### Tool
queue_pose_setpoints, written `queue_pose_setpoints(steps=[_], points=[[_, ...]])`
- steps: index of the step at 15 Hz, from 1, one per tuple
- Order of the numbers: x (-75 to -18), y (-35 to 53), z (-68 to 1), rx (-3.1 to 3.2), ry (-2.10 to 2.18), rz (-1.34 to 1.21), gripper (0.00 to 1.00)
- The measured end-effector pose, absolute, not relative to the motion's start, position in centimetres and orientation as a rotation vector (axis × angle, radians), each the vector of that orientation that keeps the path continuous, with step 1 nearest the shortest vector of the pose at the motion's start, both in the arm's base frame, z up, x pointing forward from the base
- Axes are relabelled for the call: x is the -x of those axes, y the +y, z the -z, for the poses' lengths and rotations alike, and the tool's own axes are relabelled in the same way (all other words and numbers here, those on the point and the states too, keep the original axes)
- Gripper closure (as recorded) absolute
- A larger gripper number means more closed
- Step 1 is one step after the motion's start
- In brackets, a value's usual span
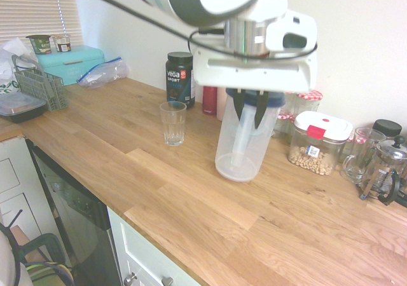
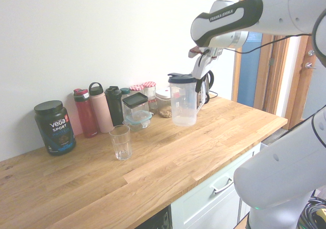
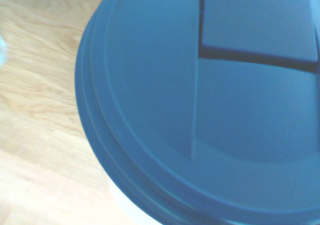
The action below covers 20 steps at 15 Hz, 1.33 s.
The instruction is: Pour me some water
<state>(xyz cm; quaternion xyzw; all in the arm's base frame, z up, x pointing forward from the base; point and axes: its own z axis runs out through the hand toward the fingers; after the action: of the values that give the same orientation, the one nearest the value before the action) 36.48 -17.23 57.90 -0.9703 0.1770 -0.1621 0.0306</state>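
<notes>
First ext. view: A robot's pincer [image 1: 249, 115], pointing down, is clenched on the handle of a clear pitcher [image 1: 233, 151] w/ a dark-blue lid [image 1: 273, 100], the vessel slightly tilted just above the wooden tabletop [image 1: 191, 190] directly beneath it. An upright drinking glass [image 1: 173, 124] waits well apart from the pincer, on the side toward the black Vega tub [image 1: 180, 79].

Second ext. view: Pitcher base appears to be just off the wood, handle side to the pincer; the glass stands beyond the pitcher as seen from the pincer. Step in hand, by all appearances: carry the lifted pitcher to the glass. Best done slowly, w/ the pitcher level, checking for handle slip along the way. Tilt should wait until the spout is over the glass. Water level can't be made out.

Wrist view: Lid fills the close-up below the pincer, a flap panel visible; whether the spout is open, can't tell. Worth confirming pre-pour, as a blocked or misaimed spout could spill.
</notes>
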Motion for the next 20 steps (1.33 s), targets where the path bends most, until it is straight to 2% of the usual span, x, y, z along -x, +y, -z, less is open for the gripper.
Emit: queue_pose_setpoints(steps=[7, 12, 20], points=[[-38.4, -5.9, -61.8, 3.294, -0.01, 0.391, 1.0], [-41.2, 3.2, -61.0, 3.511, -0.429, 0.264, 1.0], [-46.0, 12.2, -58.5, 3.726, -0.635, 0.067, 1.0]])
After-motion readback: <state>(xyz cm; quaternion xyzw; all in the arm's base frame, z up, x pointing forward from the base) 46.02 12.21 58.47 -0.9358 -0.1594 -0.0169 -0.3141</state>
